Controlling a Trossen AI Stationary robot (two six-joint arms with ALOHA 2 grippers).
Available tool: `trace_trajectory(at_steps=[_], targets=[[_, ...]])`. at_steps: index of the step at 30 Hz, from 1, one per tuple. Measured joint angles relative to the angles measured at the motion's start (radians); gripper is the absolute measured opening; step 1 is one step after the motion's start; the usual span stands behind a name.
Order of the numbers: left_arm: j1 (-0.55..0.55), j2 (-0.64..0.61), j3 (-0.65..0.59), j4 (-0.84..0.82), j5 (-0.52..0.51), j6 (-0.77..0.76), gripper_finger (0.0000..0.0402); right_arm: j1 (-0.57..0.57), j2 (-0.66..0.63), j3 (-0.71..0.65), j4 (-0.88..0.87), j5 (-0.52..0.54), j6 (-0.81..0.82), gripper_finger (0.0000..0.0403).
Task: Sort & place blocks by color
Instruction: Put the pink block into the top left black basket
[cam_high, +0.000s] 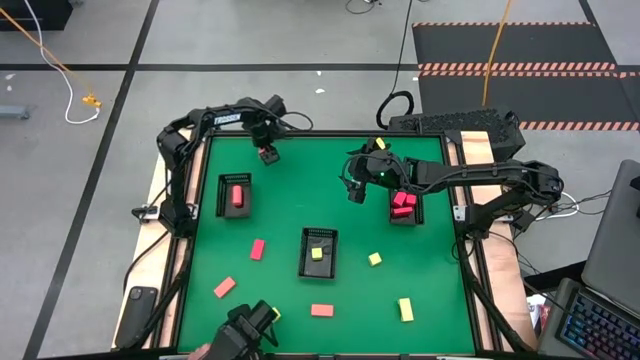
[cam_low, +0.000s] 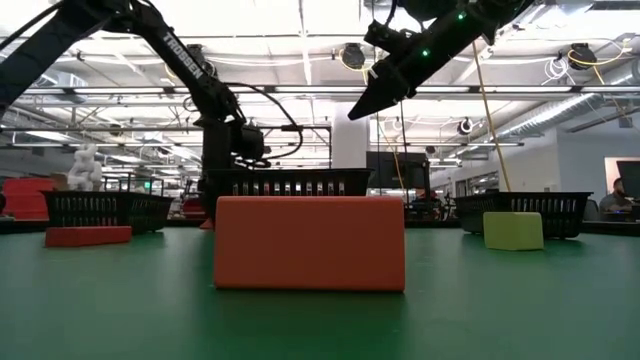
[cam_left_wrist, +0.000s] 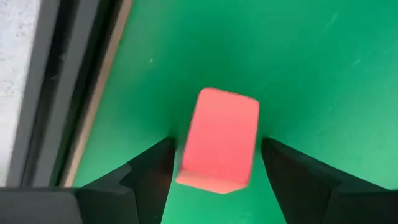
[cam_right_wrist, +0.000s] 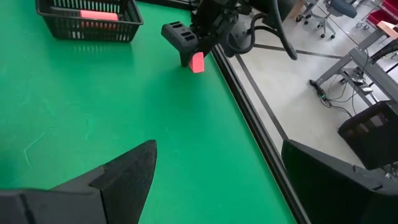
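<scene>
Sitting between left hand (cam_left_wrist: 214, 180) fingers (on the table): pink block (cam_left_wrist: 219, 138).

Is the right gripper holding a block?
No: in the right wrist view the right gripper has its fingers spread wide with only green table between them.

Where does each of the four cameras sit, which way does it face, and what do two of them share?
High: overhead, straight down on the table and both arms.
Low: table height, level across; arms enter from above.
Left wrist: past the left gripper, its fingers around a salmon block.
Right wrist: past the open right gripper, across the table.
Shared: the right wrist view also shows that block.
</scene>
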Motion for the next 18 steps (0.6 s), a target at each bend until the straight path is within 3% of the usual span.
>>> trace_trajectory(at_steps=[4, 10, 18], targets=[[-0.015, 0.006, 0.002, 0.003, -0.022, 0.008, 0.0223, 0.000, 0.000, 0.000, 0.000, 0.000, -0.001, 0.0341], [-0.022, 0.007, 0.001, -0.003, -0.026, 0.026, 0.0131, 0.000, 0.000, 0.000, 0.000, 0.000, -0.003, 0.0341], [-0.032, -0.026, -0.006, -0.069, -0.050, 0.015, 0.0132, 0.000, 0.000, 0.000, 0.001, 0.000, -0.007, 0.0341]])
